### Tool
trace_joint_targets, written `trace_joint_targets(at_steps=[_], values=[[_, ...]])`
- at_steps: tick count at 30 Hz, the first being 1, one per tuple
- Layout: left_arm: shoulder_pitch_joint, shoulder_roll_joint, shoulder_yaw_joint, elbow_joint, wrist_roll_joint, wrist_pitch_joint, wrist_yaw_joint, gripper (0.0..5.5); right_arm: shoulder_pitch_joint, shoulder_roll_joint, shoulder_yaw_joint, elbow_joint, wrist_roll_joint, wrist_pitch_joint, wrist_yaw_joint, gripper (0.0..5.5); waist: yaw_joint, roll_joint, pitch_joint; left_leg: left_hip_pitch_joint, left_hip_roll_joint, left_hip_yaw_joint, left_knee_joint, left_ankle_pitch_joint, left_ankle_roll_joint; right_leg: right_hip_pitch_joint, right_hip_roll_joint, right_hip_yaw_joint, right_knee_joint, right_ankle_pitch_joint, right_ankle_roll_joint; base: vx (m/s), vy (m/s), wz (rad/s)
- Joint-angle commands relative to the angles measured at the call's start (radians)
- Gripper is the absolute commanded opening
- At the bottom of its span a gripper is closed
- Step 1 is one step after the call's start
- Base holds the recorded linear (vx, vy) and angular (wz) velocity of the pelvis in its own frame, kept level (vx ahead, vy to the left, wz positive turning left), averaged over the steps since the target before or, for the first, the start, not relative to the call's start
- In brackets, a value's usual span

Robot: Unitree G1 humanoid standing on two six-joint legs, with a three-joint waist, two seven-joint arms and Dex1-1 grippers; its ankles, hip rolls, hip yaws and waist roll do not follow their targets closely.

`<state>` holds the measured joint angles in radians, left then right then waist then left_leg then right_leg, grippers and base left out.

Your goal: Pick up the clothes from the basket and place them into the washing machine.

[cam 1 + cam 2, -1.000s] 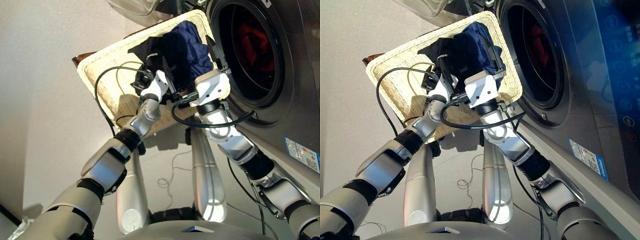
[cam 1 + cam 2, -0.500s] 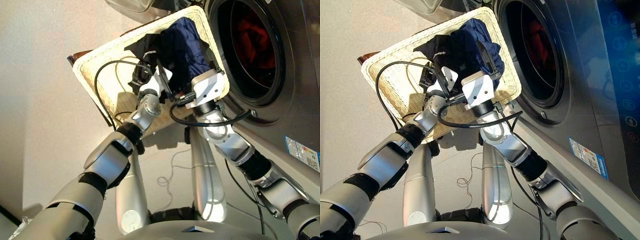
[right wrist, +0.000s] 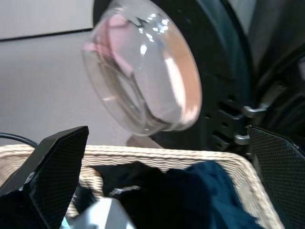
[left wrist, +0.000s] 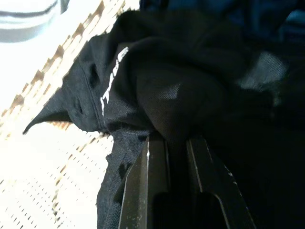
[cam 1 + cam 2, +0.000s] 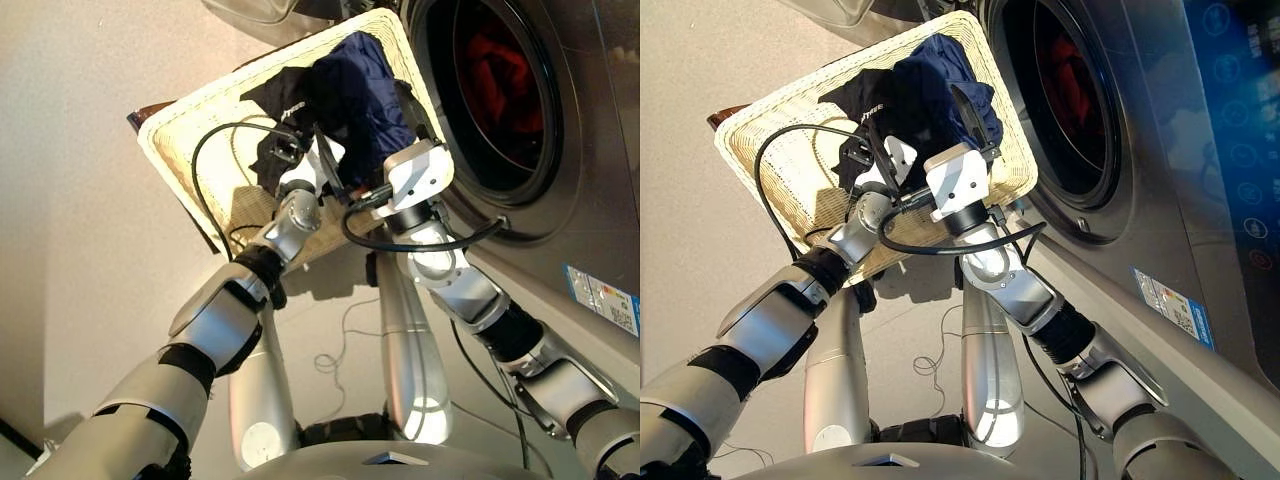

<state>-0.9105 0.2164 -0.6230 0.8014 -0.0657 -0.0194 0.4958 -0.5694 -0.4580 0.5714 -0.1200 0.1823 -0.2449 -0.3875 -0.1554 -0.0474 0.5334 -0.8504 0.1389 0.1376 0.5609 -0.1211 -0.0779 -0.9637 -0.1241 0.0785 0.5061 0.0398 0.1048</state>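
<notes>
we see the basket [image 5: 200, 150] lying beside the washing machine [image 5: 560, 210], its long axis running from the near left corner up toward the drum mouth, one short end just beside the machine's front. the navy garment [image 5: 360, 85] is heaped at that end, by the machine, and the black garment [image 4: 157, 76] lies next to it, spreading toward the basket's middle. the coral garment [image 5: 500, 75] is already inside the drum. the open round glass door [image 3: 143, 76] hangs past the basket's far rim.

our left gripper [image 4: 167, 143] is down in the basket, its two fingers brought close together with a fold of the black garment bunched between them. our right gripper [image 3: 162, 157] hovers over the basket with its fingers spread wide, holding nothing.

white lettering runs along the black garment, too blurred to read. a small blue-and-white label [image 5: 603, 298] sits on the machine's front; we cannot read its print.
</notes>
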Motion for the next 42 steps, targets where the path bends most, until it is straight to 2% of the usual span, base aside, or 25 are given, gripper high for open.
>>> trace_joint_targets(at_steps=[1,3,4,6,7,12,19,21,22,24,30,35,39,42], values=[[0.045,0.004,0.007,-0.138,0.05,-0.061,0.014,0.0,0.032,-0.028,-0.082,-0.099,-0.039,-0.042,-0.026,5.5,0.028,-0.013,-0.013,-0.009,0.0,-0.029,-0.026,0.062,-0.011,0.066,-0.005,-0.038,0.013,-0.048,0.023,0.0,0.0,0.0],[0.146,0.073,0.035,-0.342,0.054,-0.09,0.006,0.0,0.08,-0.069,-0.164,-0.102,-0.031,-0.042,-0.033,5.5,0.043,-0.009,-0.013,0.009,-0.006,-0.035,-0.039,0.062,-0.009,0.089,-0.009,-0.046,0.004,-0.051,0.022,0.0,0.0,0.0],[0.148,0.074,0.035,-0.346,0.054,-0.088,0.006,0.0,0.081,-0.068,-0.165,-0.103,-0.03,-0.041,-0.033,5.5,0.043,-0.01,-0.013,0.01,-0.006,-0.035,-0.039,0.062,-0.009,0.09,-0.009,-0.046,0.004,-0.051,0.022,0.0,0.0,0.0],[0.254,0.158,0.09,-0.54,0.065,-0.121,-0.025,0.0,0.126,-0.129,-0.247,-0.11,-0.056,-0.037,-0.024,5.5,0.056,-0.004,-0.013,0.029,-0.012,-0.036,-0.055,0.063,-0.008,0.11,-0.012,-0.048,-0.007,-0.052,0.023,0.0,0.0,0.0],[0.283,0.172,0.1,-0.573,0.064,-0.125,-0.032,0.0,0.136,-0.142,-0.265,-0.107,-0.065,-0.035,-0.025,5.5,0.058,-0.004,-0.013,0.035,-0.014,-0.036,-0.058,0.063,-0.007,0.115,-0.013,-0.049,-0.009,-0.051,0.022,0.0,0.0,0.0],[0.444,0.286,0.219,-0.852,0.028,-0.19,-0.083,0.0,0.205,-0.229,-0.352,-0.087,-0.071,-0.014,0.041,5.5,0.078,0.004,-0.013,0.056,-0.019,-0.039,-0.078,0.064,-0.009,0.137,-0.019,-0.051,-0.027,-0.05,0.024,0.0,0.0,0.0],[0.564,0.407,0.329,-1.103,-0.067,-0.256,-0.172,0.0,0.231,-0.358,-0.351,-0.133,0.011,-0.024,0.223,5.5,0.097,0.009,-0.013,0.085,-0.019,-0.043,-0.102,0.069,-0.015,0.166,-0.021,-0.05,-0.046,-0.049,0.027,0.0,0.0,0.0],[0.576,0.422,0.342,-1.126,-0.088,-0.261,-0.187,0.0,0.227,-0.38,-0.338,-0.144,0.035,-0.024,0.257,5.5,0.098,0.01,-0.013,0.091,-0.02,-0.043,-0.106,0.07,-0.017,0.171,-0.022,-0.05,-0.048,-0.049,0.028,0.0,0.0,0.0],[0.591,0.46,0.357,-1.176,-0.133,-0.275,-0.227,0.0,0.209,-0.433,-0.315,-0.168,0.102,-0.029,0.33,5.5,0.103,0.012,-0.013,0.096,-0.02,-0.044,-0.11,0.072,-0.019,0.175,-0.023,-0.05,-0.05,-0.048,0.03,0.0,0.0,0.0],[0.599,0.492,0.368,-1.214,-0.19,-0.295,-0.263,0.0,0.183,-0.489,-0.288,-0.191,0.15,-0.024,0.394,5.5,0.108,0.014,-0.013,0.101,-0.02,-0.044,-0.112,0.074,-0.022,0.178,-0.024,-0.049,-0.051,-0.048,0.03,0.0,0.0,0.0],[0.592,0.533,0.353,-1.278,-0.315,-0.312,-0.349,0.0,-0.025,-0.592,-0.124,-0.195,0.155,0.012,0.487,5.5,0.126,0.023,-0.013,0.102,-0.018,-0.044,-0.109,0.077,-0.028,0.177,-0.028,-0.051,-0.048,-0.045,0.032,0.0,0.0,0.0],[0.571,0.533,0.332,-1.295,-0.356,-0.312,-0.399,0.0,-0.218,-0.579,0.05,-0.153,0.184,0.064,0.566,5.5,0.14,0.037,-0.013,0.099,-0.017,-0.046,-0.112,0.082,-0.03,0.172,-0.032,-0.052,-0.047,-0.045,0.03,0.0,0.0,0.0],[0.561,0.537,0.327,-1.306,-0.378,-0.314,-0.423,0.0,-0.324,-0.531,0.12,-0.106,0.189,0.078,0.575,5.5,0.148,0.05,-0.013,0.093,-0.019,-0.043,-0.117,0.092,-0.031,0.166,-0.035,-0.054,-0.052,-0.037,0.029,0.0,0.0,0.0],[0.556,0.534,0.322,-1.308,-0.38,-0.315,-0.428,0.0,-0.348,-0.5,0.131,-0.08,0.183,0.081,0.567,5.5,0.152,0.055,-0.013,0.093,-0.019,-0.042,-0.118,0.093,-0.031,0.164,-0.036,-0.055,-0.052,-0.036,0.028,0.0,0.0,0.0]])
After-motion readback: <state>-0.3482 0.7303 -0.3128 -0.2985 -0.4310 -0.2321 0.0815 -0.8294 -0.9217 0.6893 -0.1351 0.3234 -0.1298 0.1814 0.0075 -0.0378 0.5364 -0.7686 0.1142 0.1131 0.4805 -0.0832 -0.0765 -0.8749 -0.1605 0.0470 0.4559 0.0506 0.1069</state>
